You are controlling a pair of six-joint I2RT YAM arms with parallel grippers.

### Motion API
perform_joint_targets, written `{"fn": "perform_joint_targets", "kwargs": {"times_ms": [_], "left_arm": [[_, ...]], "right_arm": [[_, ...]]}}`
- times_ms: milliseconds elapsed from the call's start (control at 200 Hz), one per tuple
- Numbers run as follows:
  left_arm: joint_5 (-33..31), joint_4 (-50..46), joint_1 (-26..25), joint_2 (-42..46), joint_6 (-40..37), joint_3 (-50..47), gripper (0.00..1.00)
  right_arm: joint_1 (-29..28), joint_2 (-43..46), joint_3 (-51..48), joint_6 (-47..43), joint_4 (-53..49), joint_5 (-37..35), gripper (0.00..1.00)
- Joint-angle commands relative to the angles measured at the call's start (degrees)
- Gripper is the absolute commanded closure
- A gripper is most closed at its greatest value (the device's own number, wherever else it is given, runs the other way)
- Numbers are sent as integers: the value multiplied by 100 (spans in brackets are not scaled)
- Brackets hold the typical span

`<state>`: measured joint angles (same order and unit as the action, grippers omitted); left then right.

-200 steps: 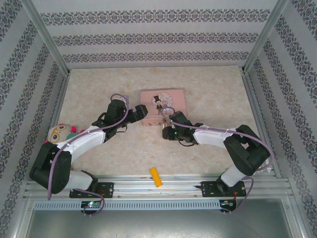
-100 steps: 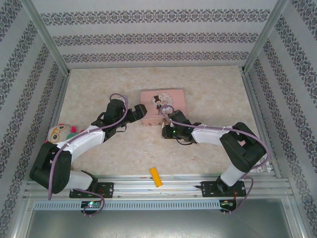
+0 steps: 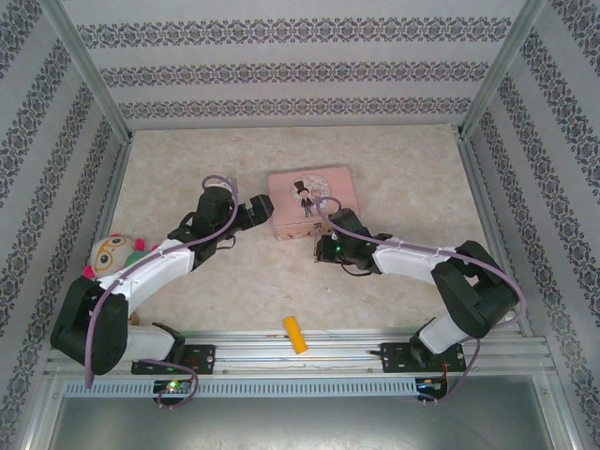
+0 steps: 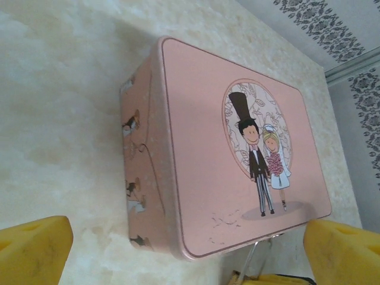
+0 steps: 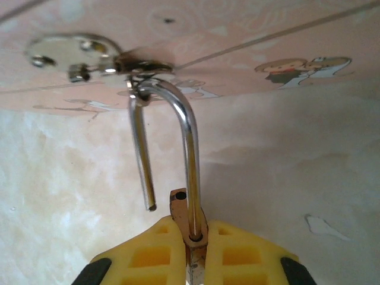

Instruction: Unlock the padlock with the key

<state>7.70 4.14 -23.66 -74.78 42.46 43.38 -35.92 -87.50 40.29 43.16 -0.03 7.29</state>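
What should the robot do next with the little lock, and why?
Probably slide the padlock sideways so its shackle slips out of the hasp: the right gripper is shut on the padlock, and the shackle's short leg already hangs free.

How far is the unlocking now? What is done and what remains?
Done, apparently: one leg of the shackle hangs free of the padlock body. In hand: the right fingers clamp that body. Remaining: unhooking the shackle from the hasp of the pink tin. The left fingers are open.

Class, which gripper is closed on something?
The right gripper, shut on the padlock hooked to the pink tin; the left gripper stands wide open.
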Motion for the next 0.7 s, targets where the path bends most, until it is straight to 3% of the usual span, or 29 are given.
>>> {"fn": "perform_joint_targets", "kwargs": {"times_ms": [0,360,695], "left_arm": [[-523,-434,-140,190,-409,244,1],[-1986,-737,-1193,-313,-1318,633,1],[-2188,-869,-1433,-1364,-1791,1229,1]], "right_arm": [[143,303,-164,431,-53,-190,100],[248,459,-329,806,101,-165,100],[405,443,-482,944,332,-8,100]]}}
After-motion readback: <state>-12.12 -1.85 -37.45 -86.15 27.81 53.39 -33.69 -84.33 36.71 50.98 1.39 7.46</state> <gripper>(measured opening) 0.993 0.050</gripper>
